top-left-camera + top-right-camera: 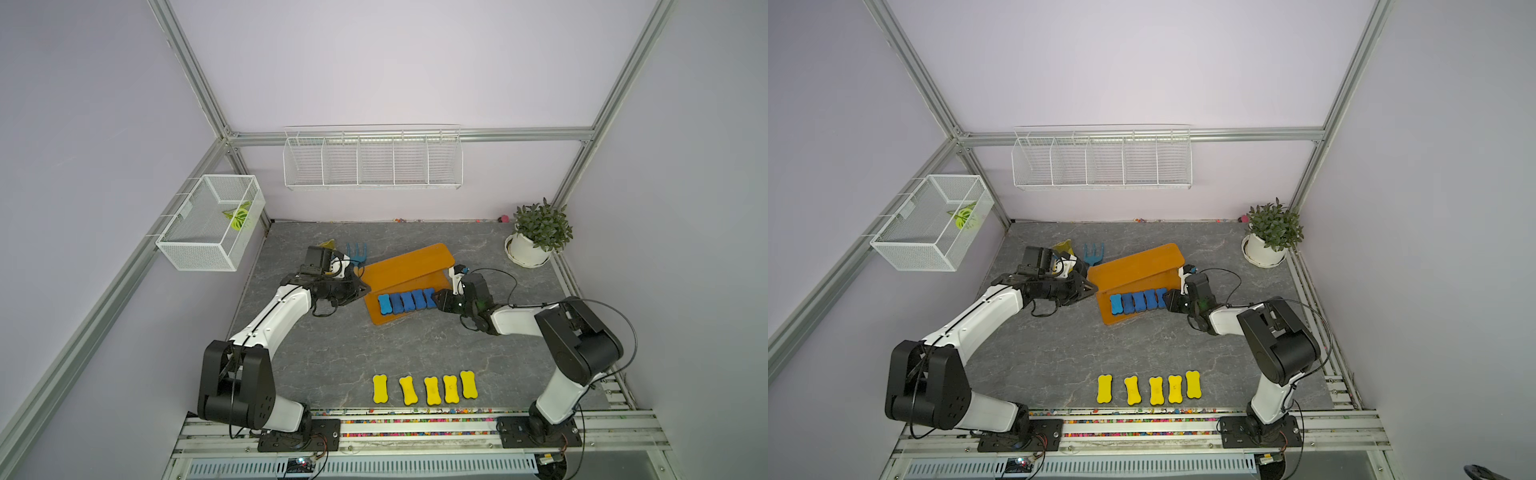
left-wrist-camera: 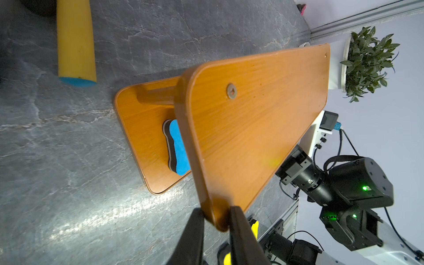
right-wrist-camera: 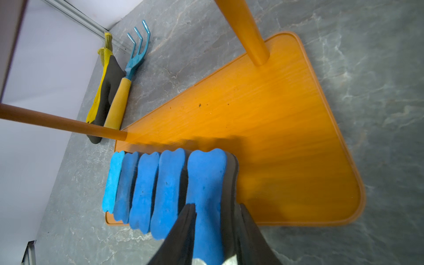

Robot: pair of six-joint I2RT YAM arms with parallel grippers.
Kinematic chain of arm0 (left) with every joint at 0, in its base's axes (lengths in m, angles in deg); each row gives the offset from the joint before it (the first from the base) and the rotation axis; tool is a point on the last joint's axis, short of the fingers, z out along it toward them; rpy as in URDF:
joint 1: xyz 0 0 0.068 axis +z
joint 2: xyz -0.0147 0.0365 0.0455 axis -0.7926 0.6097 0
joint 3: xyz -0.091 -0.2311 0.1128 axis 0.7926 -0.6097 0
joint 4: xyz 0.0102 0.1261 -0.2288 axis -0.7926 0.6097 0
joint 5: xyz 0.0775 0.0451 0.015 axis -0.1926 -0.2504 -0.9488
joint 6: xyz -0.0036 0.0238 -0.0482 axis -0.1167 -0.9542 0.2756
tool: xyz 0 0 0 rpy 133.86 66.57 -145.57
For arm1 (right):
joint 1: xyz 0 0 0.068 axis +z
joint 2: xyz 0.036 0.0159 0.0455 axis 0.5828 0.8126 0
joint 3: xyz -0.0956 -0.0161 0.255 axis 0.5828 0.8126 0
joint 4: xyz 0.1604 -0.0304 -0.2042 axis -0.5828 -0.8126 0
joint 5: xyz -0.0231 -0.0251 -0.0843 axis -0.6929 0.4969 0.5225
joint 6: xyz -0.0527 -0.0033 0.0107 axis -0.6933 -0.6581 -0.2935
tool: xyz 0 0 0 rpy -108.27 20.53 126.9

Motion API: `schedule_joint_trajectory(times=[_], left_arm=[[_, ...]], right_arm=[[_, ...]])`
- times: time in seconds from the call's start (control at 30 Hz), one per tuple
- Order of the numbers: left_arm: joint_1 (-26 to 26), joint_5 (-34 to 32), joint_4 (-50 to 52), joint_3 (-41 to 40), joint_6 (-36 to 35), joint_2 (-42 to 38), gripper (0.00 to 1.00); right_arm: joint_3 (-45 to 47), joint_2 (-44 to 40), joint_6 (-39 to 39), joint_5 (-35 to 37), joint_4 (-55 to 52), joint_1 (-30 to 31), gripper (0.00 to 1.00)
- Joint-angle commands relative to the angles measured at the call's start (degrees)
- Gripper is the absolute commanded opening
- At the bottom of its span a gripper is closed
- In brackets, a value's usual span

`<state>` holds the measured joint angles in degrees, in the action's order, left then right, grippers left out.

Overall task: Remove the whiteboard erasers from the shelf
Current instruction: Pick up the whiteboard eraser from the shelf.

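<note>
1 eraser (image 3: 206,174) in R tool (image 3: 216,208)

There are five blue-topped bone-shaped foam erasers (image 1: 407,301), five yellow-topped foam erasers (image 1: 432,390), one orange-brown wooden shelf (image 1: 409,264), one blue rake (image 1: 357,252), one yellow glove (image 3: 101,91), one potted plant (image 1: 538,230), one white wire rack (image 1: 372,162), one white mesh basket (image 1: 199,249).

- My left arm (image 1: 286,309): white shells on the long links, bulky black joint housings, and a thin black cable along the white.
- My right arm (image 1: 517,321): same white and black, with black cable loops at the elbow housing.
- Right wrist housing (image 2: 360,181): black, round screw holes, green lights.
- Left gripper (image 2: 216,208), right gripper (image 3: 216,205): black tapered fingers.
- Base plates (image 1: 332,430): black, with screw heads.
</note>
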<state>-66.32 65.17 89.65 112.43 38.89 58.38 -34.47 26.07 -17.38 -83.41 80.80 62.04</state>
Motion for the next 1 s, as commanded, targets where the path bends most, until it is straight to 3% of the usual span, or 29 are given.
schedule_joint_trajectory(times=[0.0, 0.23, 0.6, 0.7, 0.8, 0.97], left_arm=[[-0.37, -1.08, 0.06, -0.59, -2.57, 0.71, 0.22], [-0.29, -1.29, 0.40, -0.35, -2.83, 0.78, 0.23], [-0.16, 0.07, 0.92, 0.88, -3.60, 1.06, 0.19], [-0.13, 1.11, 0.55, 0.92, -3.90, 0.23, 0.32], [-0.09, 0.82, 0.77, 1.05, -4.12, -0.69, 0.42], [-0.05, 0.13, 1.39, 1.42, -4.17, -1.06, 0.44]], right_arm=[[-0.63, 1.75, 0.34, -0.28, 0.77, 0.24, 0.35], [-0.89, 1.99, -1.15, -0.26, -3.29, 0.29, 0.34], [-0.31, 2.52, -2.47, -1.12, -7.74, -0.17, 0.08], [-0.57, 0.70, -2.86, -1.25, -9.22, -0.18, 0.00], [-0.96, -1.95, -3.67, -0.89, -11.75, -0.18, 0.00], [-1.21, -7.30, -4.98, -0.30, -16.91, -0.19, 0.00]])
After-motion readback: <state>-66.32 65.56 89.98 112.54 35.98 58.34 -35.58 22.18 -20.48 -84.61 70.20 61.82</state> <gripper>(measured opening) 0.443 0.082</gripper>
